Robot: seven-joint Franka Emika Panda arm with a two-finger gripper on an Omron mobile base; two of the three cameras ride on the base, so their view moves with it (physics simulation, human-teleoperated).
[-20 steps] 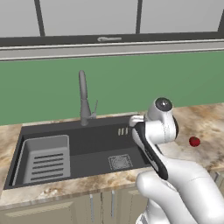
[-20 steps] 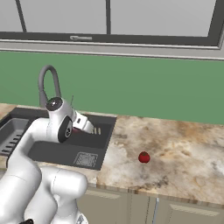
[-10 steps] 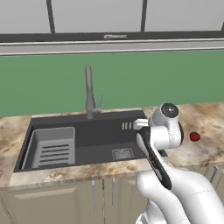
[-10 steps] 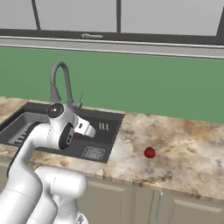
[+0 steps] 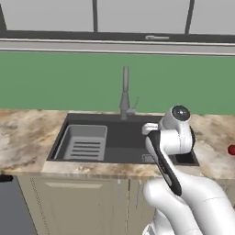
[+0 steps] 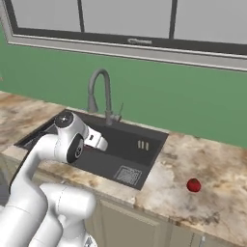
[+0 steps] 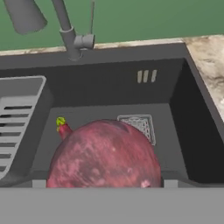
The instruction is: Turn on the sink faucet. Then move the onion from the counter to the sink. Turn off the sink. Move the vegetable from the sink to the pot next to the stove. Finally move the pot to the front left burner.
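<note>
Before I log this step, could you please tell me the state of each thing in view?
sink faucet: off, no water running.
sink: no water in it, slotted tray at one end.
small red round thing: lying on the counter beside the sink, untouched.
reddish round thing: close before the hand camera, above the basin; held.
gripper: above the sink; gripping.

Flat, even rendered light, soft faint shadows, no glare, slightly blurry.
</note>
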